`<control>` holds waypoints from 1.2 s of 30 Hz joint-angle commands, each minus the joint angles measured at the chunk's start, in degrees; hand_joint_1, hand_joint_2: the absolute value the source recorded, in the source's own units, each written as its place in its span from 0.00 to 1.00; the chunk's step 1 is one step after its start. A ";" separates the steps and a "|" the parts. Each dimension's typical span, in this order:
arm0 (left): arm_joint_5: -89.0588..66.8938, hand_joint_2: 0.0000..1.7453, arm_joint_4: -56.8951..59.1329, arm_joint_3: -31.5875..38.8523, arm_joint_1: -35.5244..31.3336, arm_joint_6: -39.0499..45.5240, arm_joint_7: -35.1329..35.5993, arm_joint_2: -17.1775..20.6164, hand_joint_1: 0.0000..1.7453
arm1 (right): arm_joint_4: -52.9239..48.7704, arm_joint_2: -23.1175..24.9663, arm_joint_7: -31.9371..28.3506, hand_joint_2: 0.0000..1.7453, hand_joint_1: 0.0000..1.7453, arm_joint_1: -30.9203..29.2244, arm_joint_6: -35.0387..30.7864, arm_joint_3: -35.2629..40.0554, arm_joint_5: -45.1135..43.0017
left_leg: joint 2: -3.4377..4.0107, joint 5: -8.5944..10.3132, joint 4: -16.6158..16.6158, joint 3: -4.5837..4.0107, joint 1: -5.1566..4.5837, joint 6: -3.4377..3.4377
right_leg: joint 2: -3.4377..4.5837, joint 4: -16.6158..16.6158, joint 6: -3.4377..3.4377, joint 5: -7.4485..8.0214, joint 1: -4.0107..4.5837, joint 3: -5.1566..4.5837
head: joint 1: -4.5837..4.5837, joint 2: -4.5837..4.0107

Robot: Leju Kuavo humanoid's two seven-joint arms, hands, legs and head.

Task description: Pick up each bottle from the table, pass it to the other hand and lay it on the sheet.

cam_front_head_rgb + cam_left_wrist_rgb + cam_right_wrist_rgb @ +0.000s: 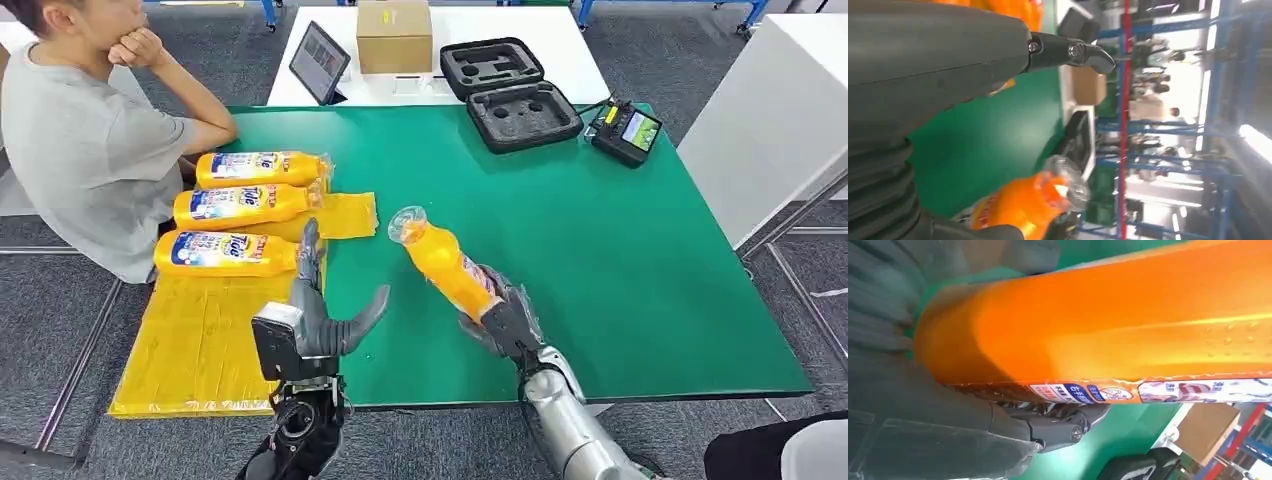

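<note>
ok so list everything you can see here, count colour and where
bottles on sheet: three, orange with blue-white labels, lying side by side on the sheet's far part
held bottle: one, orange, clear-wrapped cap, tilted above the table, base in the right hand
sheet: one, yellow, on the table's left edge
table: one, green top
tablet: one, dark, propped on the white table beyond
box: one, brown cardboard, on the white table
case: one, black, open, foam-lined, at the far edge
controller: one, black with a screen, far right of the green top
person: one, grey shirt, seated at the left
left hand: grey, fingers apart, holds nothing, beside the sheet
right hand: grey, grips the held bottle
</note>
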 commanded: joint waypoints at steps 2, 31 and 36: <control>11.28 1.00 24.71 -3.79 -7.23 -9.04 0.60 -1.39 0.00 | -5.20 0.85 -0.36 1.00 1.00 3.92 0.81 3.00 -3.72 | -0.23 0.02 -0.09 0.13 0.03 -0.08 | -0.20 -0.09 -0.06 -0.05 0.02 0.18 | 0.02 0.00; 18.14 1.00 24.77 -7.04 -9.99 -11.12 1.46 -2.10 0.00 | 4.15 3.66 -0.03 1.00 1.00 -1.74 -0.83 11.18 -5.41 | 0.00 -0.01 0.00 -0.29 0.05 -0.10 | 0.01 0.01 -0.10 -0.03 0.05 -0.27 | 0.02 0.00; 19.69 1.00 22.63 -8.07 -10.13 -11.39 2.18 -2.13 0.00 | 8.69 4.09 -0.17 1.00 1.00 -3.79 -3.35 12.56 -5.57 | 0.03 -0.04 0.03 -0.29 0.07 -0.10 | 0.04 0.02 -0.10 -0.05 0.07 -0.25 | 0.02 0.00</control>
